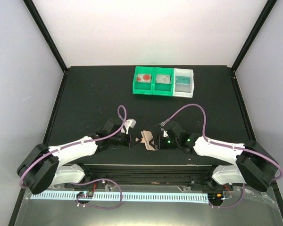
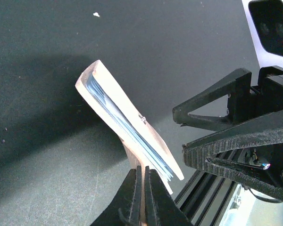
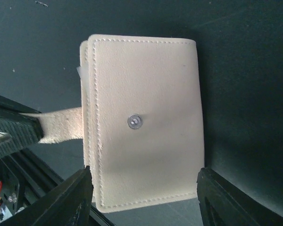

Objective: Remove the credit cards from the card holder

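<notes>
The card holder [image 1: 149, 141] is a tan leather wallet held off the black table between my two grippers. My left gripper [image 2: 142, 173] is shut on its side tab [image 3: 61, 125]. In the left wrist view the card holder [image 2: 151, 141] is edge-on, and the light blue edges of the credit cards [image 2: 132, 135] show between its flaps. My right gripper [image 3: 144, 190] is open, with both fingers in front of the card holder [image 3: 146, 94], not touching it. The closed outer face with its metal snap [image 3: 134, 121] faces the right wrist camera. The cards are hidden in that view.
Two green bins [image 1: 153, 81] and a white bin [image 1: 184, 82] stand in a row at the back of the table, with small items inside. The metal rail of the table's near edge [image 2: 212, 193] runs just below the grippers.
</notes>
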Robot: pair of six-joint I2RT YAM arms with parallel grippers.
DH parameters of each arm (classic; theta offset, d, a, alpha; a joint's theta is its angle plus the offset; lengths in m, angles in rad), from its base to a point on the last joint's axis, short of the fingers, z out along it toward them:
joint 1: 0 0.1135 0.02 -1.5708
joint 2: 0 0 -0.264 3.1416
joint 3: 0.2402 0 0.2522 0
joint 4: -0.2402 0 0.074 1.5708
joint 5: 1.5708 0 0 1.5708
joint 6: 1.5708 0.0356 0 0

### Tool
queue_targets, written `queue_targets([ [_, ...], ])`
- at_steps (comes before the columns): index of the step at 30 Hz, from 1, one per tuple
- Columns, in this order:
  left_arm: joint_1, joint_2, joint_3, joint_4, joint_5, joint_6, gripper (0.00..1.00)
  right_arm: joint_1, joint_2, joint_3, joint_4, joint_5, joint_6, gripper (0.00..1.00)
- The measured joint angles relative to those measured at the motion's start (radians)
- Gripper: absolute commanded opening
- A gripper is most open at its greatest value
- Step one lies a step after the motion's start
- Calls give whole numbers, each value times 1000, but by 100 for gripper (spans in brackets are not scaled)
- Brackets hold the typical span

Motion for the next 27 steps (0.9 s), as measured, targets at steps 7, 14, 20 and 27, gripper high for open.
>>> queue_targets([
  [7,0,-4,-11,-3,9,-2,1,0,59,69,2,-15,-5,66],
  [14,0,-27,-12,-5,10,-2,2,16,138,148,-27,-25,-64,66],
  [20,0,-40,-16,-5,18,-1,2,35,183,178,-90,0,-113,58],
  [27,0,-40,-17,-5,16,4,2,40,153,189,-134,61,-146,54],
])
